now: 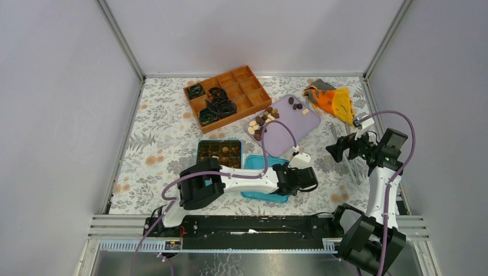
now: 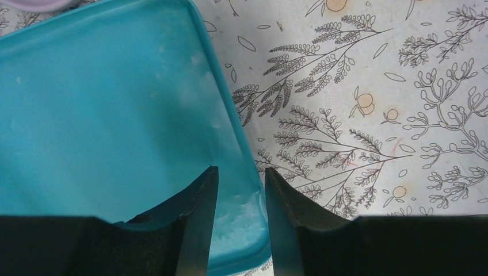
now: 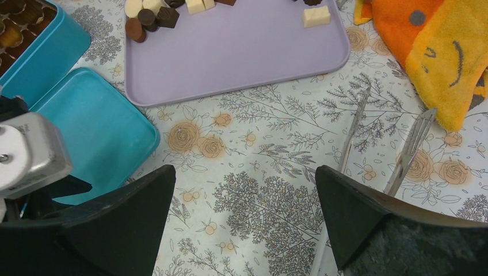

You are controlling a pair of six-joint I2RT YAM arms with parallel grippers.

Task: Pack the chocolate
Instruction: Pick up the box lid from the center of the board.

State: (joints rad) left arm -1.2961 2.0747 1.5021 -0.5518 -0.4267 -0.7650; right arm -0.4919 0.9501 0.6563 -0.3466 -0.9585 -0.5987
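Note:
The chocolate (image 1: 262, 119) lies in dark, brown and cream pieces on a lilac tray (image 1: 288, 129), seen as chocolate (image 3: 151, 17) on the tray (image 3: 241, 52) in the right wrist view. A brown insert fills a teal box (image 1: 219, 153). Its teal lid (image 2: 115, 115) lies upturned beside it. My left gripper (image 2: 241, 172) straddles the lid's right rim near a corner, one finger inside and one outside, closing on the rim. My right gripper (image 3: 244, 172) hangs open over the tablecloth, holding nothing.
A wooden compartment tray (image 1: 241, 86) with black paper cups stands at the back. An orange cloth (image 3: 437, 52) lies at the back right. Metal tongs (image 3: 354, 126) rest on the tablecloth beneath my right gripper. Grey walls enclose the table.

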